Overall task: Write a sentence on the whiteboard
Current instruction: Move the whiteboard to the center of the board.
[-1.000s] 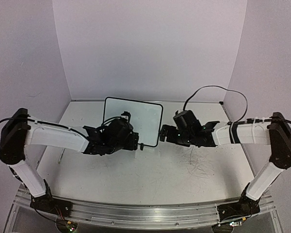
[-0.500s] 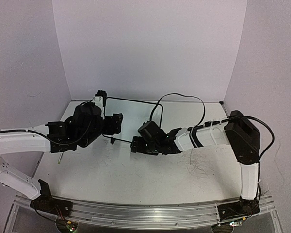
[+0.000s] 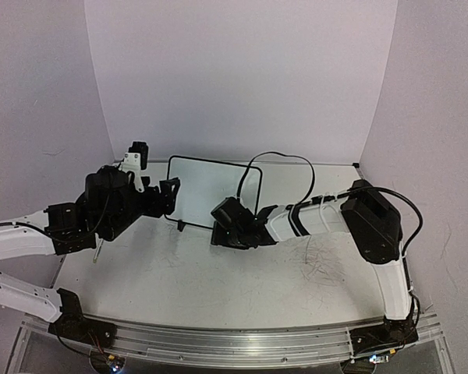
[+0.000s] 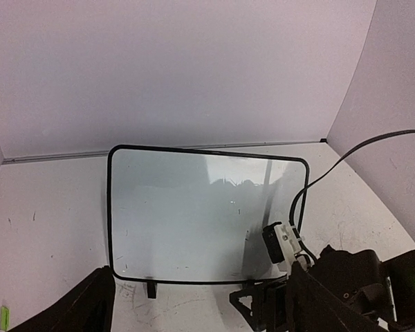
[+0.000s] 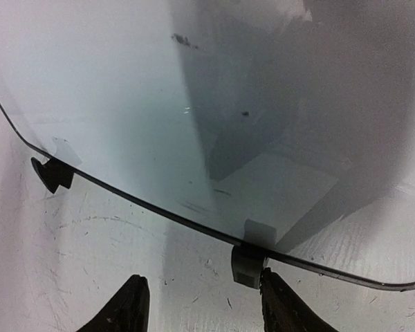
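The whiteboard, white with a thin black frame, stands tilted on two small black feet at the back middle of the table. It shows whole in the left wrist view and fills much of the right wrist view, and I see no writing on it. My left gripper hangs open just left of the board's left edge, its fingers wide apart with nothing between them. My right gripper is low at the board's bottom edge. It is open, with its right fingertip close beside one black foot.
A black cable loops from the right arm over the board's right side. Pen scribbles mark the tabletop at the right. A thin stick-like object lies near the left edge. Walls close in on the back and both sides.
My left arm drew back from the board's lower middle to its left side and opened wider. My right arm slid left along the board's bottom edge and its fingers narrowed.
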Robot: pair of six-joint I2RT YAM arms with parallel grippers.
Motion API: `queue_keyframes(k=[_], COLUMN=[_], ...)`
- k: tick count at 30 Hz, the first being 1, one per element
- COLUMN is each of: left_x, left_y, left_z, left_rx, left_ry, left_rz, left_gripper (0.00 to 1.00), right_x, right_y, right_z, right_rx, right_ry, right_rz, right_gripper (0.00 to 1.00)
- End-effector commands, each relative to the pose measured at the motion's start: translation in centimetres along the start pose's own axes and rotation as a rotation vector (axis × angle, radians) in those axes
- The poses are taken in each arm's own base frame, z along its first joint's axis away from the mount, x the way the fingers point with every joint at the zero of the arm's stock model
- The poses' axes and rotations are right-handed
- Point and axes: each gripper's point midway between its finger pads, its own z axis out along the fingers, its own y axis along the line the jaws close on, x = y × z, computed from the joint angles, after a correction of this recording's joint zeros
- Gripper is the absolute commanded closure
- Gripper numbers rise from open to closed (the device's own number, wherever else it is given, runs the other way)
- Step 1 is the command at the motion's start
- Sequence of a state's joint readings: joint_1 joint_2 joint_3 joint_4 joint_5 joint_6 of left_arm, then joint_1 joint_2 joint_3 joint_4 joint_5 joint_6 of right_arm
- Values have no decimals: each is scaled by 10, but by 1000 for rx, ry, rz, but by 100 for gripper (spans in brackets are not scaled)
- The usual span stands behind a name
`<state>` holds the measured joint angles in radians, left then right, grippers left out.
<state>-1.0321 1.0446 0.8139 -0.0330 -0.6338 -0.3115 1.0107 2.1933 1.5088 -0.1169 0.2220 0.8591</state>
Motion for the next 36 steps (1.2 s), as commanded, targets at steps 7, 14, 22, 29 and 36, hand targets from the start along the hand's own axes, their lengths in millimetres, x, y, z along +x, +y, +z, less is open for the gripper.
queue_keyframes(k=[7,14,22,29,36], left_x=[-34,-36,-34,-37,-51], left_y=[14,21,20,25,18], left_z=[-28,-36,-31,-34,-33], left_rx=[20,11,-3,-24,-9], left_ry=[-110,-130,-120,-133,-165], left_rz=[1,-1,35,7,-20], left_gripper=[13,12,12,12,11], right_x=[-20,-19,-27,-31,-35], right_y=[-5,-8,-13,-23,-45], right_z=[6,15,14,7,-14], right_rx=[124,153,189,210,253], right_ry=[-86,-86,-120,-123,-121], right_rz=[-11,-25,-25,-47,-154], right_gripper=[58,67,86,100,100])
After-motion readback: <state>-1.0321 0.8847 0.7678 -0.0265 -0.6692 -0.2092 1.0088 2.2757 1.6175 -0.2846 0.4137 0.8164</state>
